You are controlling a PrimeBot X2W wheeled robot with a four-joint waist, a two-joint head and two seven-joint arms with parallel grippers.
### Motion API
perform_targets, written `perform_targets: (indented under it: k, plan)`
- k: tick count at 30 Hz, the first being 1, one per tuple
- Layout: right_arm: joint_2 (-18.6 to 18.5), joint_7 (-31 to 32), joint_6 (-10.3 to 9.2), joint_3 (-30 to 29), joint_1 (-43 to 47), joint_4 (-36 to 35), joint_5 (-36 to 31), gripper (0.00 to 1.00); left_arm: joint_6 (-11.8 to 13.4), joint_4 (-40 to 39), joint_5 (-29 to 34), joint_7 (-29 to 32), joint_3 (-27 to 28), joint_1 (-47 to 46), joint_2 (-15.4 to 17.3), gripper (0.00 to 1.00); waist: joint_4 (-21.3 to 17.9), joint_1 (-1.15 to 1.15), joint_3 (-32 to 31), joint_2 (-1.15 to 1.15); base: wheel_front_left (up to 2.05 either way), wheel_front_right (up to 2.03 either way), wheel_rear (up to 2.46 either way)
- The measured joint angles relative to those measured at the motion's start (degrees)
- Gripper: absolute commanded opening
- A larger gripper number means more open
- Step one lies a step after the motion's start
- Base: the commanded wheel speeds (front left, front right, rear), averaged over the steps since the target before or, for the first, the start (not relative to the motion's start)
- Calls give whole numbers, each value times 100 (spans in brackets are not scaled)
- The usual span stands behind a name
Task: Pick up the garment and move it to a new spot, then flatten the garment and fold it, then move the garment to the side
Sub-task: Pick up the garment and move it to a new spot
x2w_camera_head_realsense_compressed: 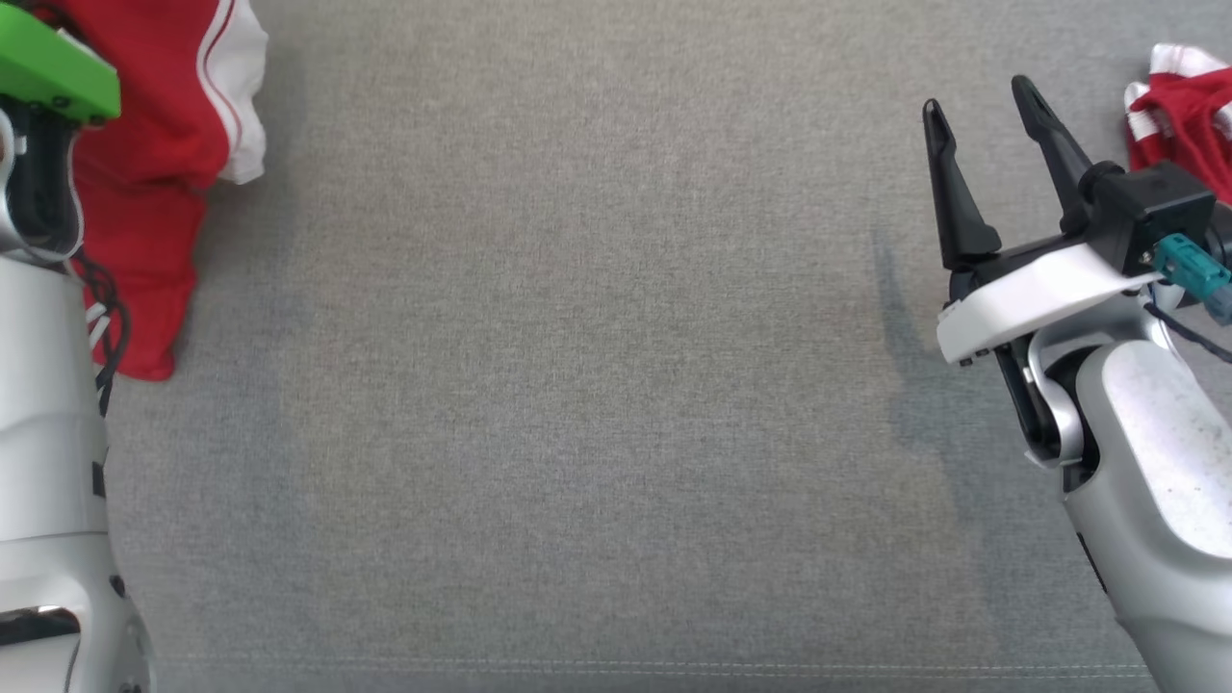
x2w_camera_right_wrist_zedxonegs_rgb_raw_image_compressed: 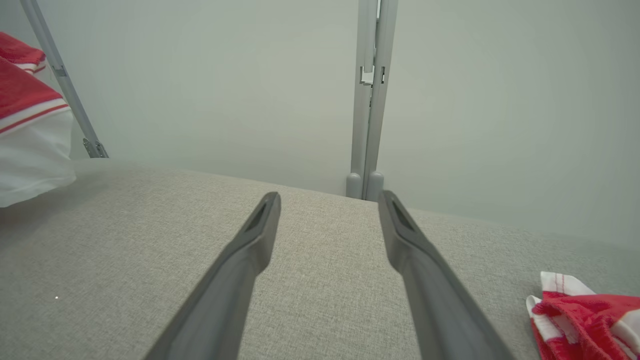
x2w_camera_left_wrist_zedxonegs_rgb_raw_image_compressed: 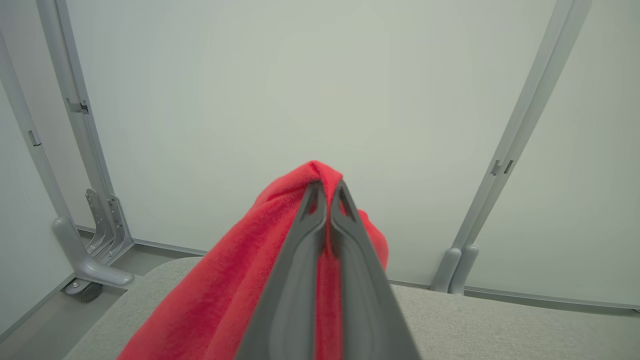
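Left gripper (x2w_camera_left_wrist_zedxonegs_rgb_raw_image_compressed: 327,194): fingers together, clamped on a fold of the red garment (x2w_camera_left_wrist_zedxonegs_rgb_raw_image_compressed: 240,280), which drapes down from them at the left edge of the grey cloth surface (x2w_camera_head_realsense_compressed: 597,385). Right gripper (x2w_camera_head_realsense_compressed: 977,96): fingers wide apart, holding nothing, near a second red-and-white piece (x2w_camera_head_realsense_compressed: 1189,125). Pickup looks done; placing, flattening, folding and setting aside are left

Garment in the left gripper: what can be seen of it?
The garment is red, soft-looking fabric with a white panel edged by a thin red stripe. It hangs bunched from the shut left gripper, which pinches a fold at its top, over the left of the grey surface. Whether its lower end touches it is unclear.
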Motion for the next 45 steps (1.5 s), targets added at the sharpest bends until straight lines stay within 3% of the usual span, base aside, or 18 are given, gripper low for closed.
perform_targets:
  k: [8,18,24,33,42,45]
  plan:
    - [214,-224,-5,-9,346,349,214,100,-52,-457,-14,18,-430,-63,-110,0,-215,0,-574,0,0,0,0]
    - [344,-294,-8,-5,827,569,305,100,-99,-946,-108,475,-975,339,-274,0,-703,0,-1124,0,0,0,0]
    - [354,-277,-43,24,997,559,345,100,-99,-1169,-335,850,-1468,988,-743,0,-1155,0,-1309,0,0,0,0]
    - [511,-254,40,285,973,379,344,100,-100,-1110,-447,1072,-2375,1757,-805,0,-1804,0,-1283,0,0,0,0]
    - [681,-227,158,471,772,331,344,100,-80,-981,-226,1023,-2717,1652,-775,0,-2348,0,-907,0,0,0,0]
    - [737,-227,183,543,653,328,344,100,48,-914,53,916,-2751,1360,-757,0,-2503,0,-728,0,0,0,0]
